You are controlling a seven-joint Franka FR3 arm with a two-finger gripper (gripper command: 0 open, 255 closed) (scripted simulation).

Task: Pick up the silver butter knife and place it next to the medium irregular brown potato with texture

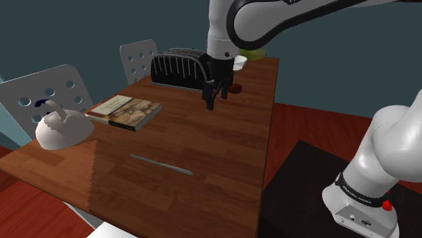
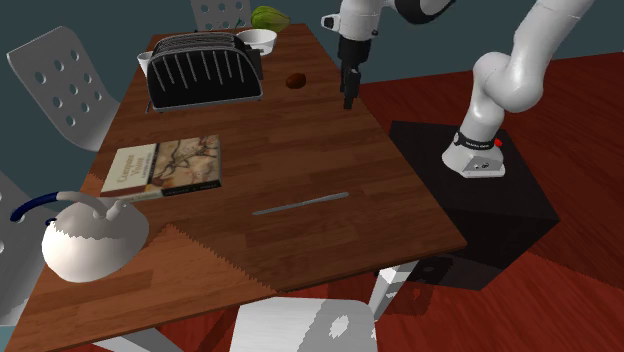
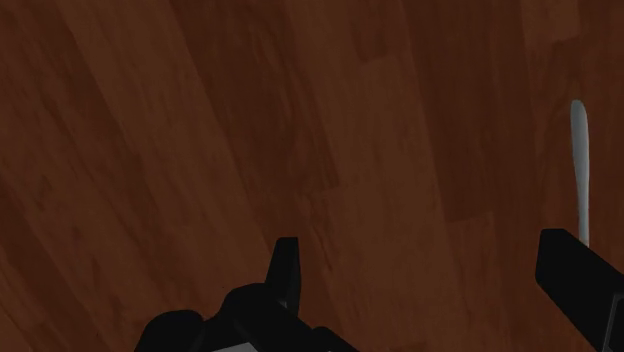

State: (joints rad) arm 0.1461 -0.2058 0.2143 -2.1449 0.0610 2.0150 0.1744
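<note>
The silver butter knife (image 1: 162, 164) (image 2: 300, 204) lies flat on the brown wooden table (image 1: 237, 155) (image 2: 300, 150), near its front half. A small brown potato (image 1: 235, 87) (image 2: 296, 79) sits toward the far end, beside the toaster. My black gripper (image 1: 211, 101) (image 2: 349, 95) hangs above the table closer to the knife than to the potato, pointing down. In the wrist view the gripper (image 3: 430, 275) is open with bare wood between its fingers (image 3: 285, 270), and one end of the knife (image 3: 579, 170) shows just beyond the other finger.
A black toaster (image 1: 179, 67) (image 2: 205, 70), a book (image 1: 125, 111) (image 2: 165, 165) and a white kettle (image 1: 61, 128) (image 2: 90, 240) stand on the table. A white bowl (image 2: 257, 40) and a green item (image 2: 268, 17) sit at the far end. White chairs (image 1: 51, 91) surround it.
</note>
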